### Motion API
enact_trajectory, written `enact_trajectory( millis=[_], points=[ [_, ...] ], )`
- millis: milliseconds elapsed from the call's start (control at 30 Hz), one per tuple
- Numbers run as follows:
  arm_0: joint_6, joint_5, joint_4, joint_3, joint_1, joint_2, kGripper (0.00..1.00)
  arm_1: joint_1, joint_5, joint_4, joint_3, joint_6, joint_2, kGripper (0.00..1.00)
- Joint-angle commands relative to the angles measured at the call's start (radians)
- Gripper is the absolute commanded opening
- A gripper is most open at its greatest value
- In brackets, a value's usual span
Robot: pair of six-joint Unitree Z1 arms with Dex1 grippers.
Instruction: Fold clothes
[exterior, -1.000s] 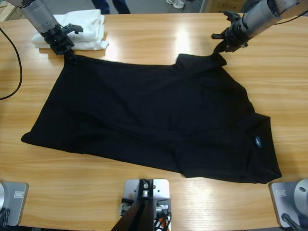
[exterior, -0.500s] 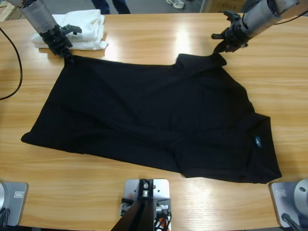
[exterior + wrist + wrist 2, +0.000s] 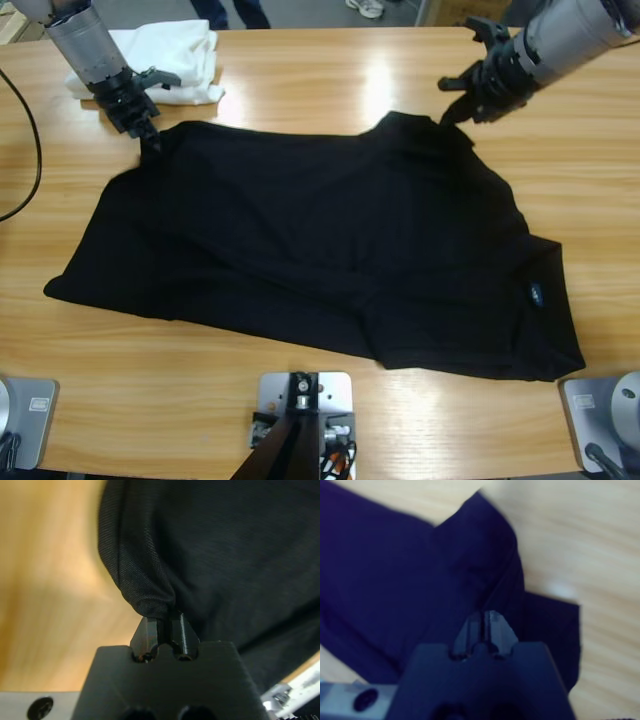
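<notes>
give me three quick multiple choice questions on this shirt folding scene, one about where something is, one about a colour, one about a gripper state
1. Where does the white folded pile lie?
A. at the table's far left corner, behind the shirt
B. on top of the shirt
C. at the table's near right corner

2. What colour is the small tag on the shirt?
A. red
B. blue
C. yellow

3. What is the left gripper doing?
A. open above bare wood
B. shut on nothing, clear of the shirt
C. shut on a bunched edge of the shirt

Answers:
1. A: the white folded pile sits at the far left of the table, beyond the black polo shirt.
2. B: the blue tag shows near the shirt's right end.
3. C: the left gripper has a bunch of black cloth pinched between its closed jaws.
</notes>
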Motion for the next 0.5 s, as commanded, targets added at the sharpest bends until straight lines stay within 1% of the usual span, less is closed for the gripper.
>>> enact_trajectory(
  millis=[33, 133, 267, 400, 500],
  points=[
    [-0.05, -0.015, 0.006, 0.106, 0.031, -0.131, 0.0, 0.038, 0.035, 0.011, 0.178, 0.062, -0.171, 0.0],
    [-0.051, -0.015, 0.004, 0.165, 0.053, -0.177, 0.0, 0.039, 0.047, 0.039, 0.211, 0.073, -0.231, 0.0],
    [-0.046, -0.001, -0.002, 0.223, 0.054, -0.197, 0.0, 0.048, 0.069, 0.054, 0.241, 0.083, -0.275, 0.0],
    [-0.044, 0.015, -0.023, 0.215, 0.054, -0.21, 0.0, 0.059, 0.082, 0.06, 0.256, 0.083, -0.292, 0.0],
    [-0.048, 0.014, -0.021, 0.215, 0.054, -0.247, 0.0, 0.068, 0.093, 0.075, 0.264, 0.088, -0.306, 0.0]
  ],
)
